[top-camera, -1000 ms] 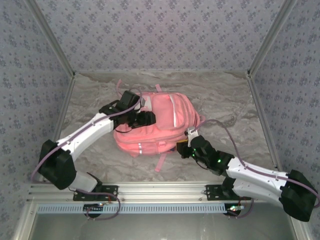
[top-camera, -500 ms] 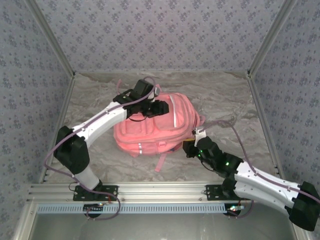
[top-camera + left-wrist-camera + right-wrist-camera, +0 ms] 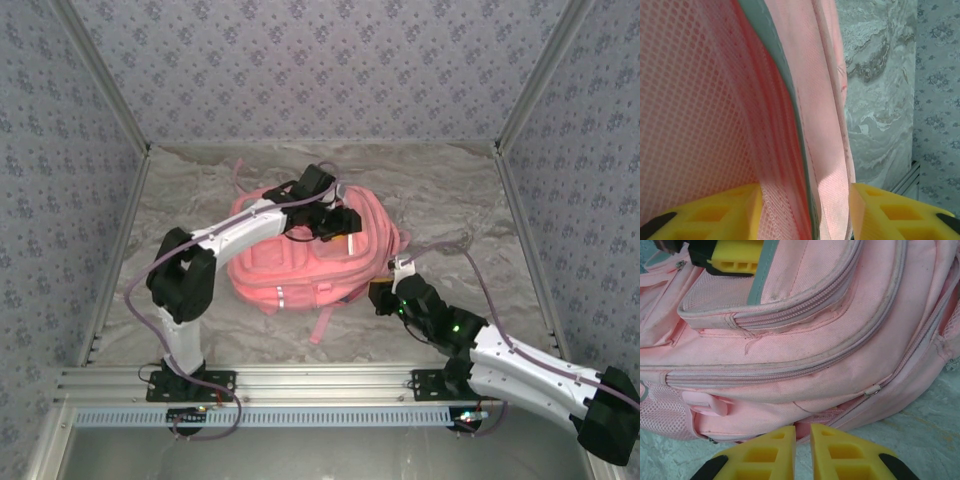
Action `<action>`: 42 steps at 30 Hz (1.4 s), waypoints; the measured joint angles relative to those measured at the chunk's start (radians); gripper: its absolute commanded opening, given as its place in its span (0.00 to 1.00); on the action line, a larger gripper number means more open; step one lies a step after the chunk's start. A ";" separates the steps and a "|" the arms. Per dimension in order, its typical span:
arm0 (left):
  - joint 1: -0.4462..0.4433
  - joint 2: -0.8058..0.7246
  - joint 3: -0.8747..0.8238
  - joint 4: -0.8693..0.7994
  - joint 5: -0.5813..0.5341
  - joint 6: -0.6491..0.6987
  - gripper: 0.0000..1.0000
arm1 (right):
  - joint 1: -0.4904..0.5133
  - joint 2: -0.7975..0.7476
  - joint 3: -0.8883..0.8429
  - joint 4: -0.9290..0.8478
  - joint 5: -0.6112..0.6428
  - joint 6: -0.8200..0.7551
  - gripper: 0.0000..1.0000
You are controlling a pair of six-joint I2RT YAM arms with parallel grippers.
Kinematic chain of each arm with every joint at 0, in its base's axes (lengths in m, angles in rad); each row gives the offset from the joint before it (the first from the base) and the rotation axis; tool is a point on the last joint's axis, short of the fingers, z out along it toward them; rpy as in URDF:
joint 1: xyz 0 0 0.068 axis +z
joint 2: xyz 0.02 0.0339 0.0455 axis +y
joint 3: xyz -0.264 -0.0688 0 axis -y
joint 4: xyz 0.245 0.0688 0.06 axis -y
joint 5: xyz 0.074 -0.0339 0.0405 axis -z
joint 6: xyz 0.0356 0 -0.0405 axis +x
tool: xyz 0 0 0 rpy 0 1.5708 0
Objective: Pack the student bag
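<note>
top external: locate pink student bag (image 3: 290,265) lying flat at centre of marbled table (image 3: 450,200); note bare surface all round, up to patterned walls (image 3: 60,150). find left gripper (image 3: 345,222) on far top, right gripper (image 3: 380,293) at near right edge.
left wrist: fingers closing around fabric fold with grey strip (image 3: 784,85).
right wrist: fingers nearly together at lower seam, below zip pocket (image 3: 790,300); hold on fabric not discernible.

Robotics lab test cell, seen from above: a tabletop (image 3: 450,200) with a grey marble-look covering, boxed in on three sides by walls (image 3: 320,70) of blue-grey floral-patterned sheet set between slanting metal corner posts (image 3: 102,72). A left arm (image 3: 240,232) and a right arm (image 3: 520,365), white with black joints, are bolted to an aluminium rail (image 3: 320,382) along the near edge
</note>
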 measured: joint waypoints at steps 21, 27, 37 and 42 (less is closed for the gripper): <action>-0.010 0.061 0.077 0.006 0.048 0.002 0.34 | -0.003 0.008 -0.036 0.010 -0.030 0.026 0.15; -0.008 0.088 0.097 -0.005 0.052 -0.004 0.00 | -0.003 0.010 -0.036 0.019 -0.031 0.017 0.15; 0.029 0.041 0.177 -0.096 0.060 -0.003 0.00 | 0.069 -0.007 -0.156 0.309 -0.092 -0.212 0.25; 0.069 -0.045 0.180 -0.122 0.070 -0.018 0.00 | 0.100 0.163 -0.169 0.508 -0.162 -0.396 0.25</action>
